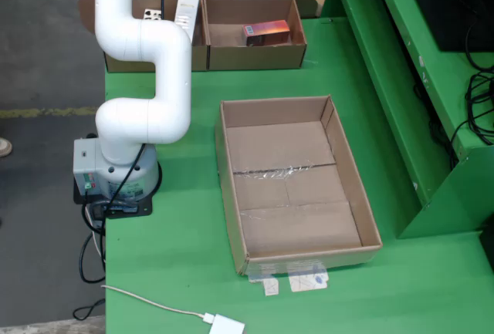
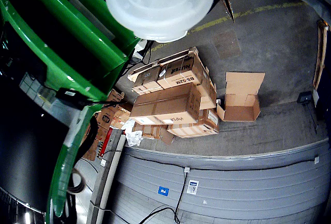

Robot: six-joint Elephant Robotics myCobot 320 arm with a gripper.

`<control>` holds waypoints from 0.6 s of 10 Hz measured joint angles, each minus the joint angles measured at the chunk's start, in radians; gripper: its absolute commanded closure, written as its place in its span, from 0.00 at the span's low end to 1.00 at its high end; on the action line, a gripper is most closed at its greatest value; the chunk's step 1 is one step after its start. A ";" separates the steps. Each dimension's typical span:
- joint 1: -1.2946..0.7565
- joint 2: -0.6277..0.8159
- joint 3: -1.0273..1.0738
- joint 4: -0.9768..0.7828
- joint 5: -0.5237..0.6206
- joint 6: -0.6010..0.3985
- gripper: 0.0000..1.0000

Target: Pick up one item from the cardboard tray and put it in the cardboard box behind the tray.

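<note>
The big cardboard tray (image 1: 289, 195) lies in the middle of the green table in the fixed view, and its floor shows only tape, with no item in it. Behind it stand two cardboard boxes. The right box (image 1: 255, 56) holds a red-orange packet (image 1: 267, 32). The left box (image 1: 123, 62) holds a white packet (image 1: 185, 10) and is partly hidden by the white arm (image 1: 143, 118). The arm rises out of the top of the frame, so its tip is hidden there. In the wrist view a round white translucent cup (image 2: 160, 1) fills the top edge, with nothing seen on it.
The arm's base (image 1: 116, 176) sits at the table's left edge, with a white cable and plug (image 1: 224, 324) near the front. A green shelf (image 1: 401, 79) runs along the right. The wrist view looks out at stacked cartons (image 2: 170, 100) and an open box (image 2: 242, 97) on a grey floor.
</note>
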 measured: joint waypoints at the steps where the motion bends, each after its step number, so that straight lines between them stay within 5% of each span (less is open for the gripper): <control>1: 0.000 -0.058 0.000 0.054 0.000 -0.017 1.00; 4: -0.066 -0.196 0.000 0.192 -0.002 0.095 1.00; 6: -0.067 -0.281 0.000 0.275 -0.002 0.045 1.00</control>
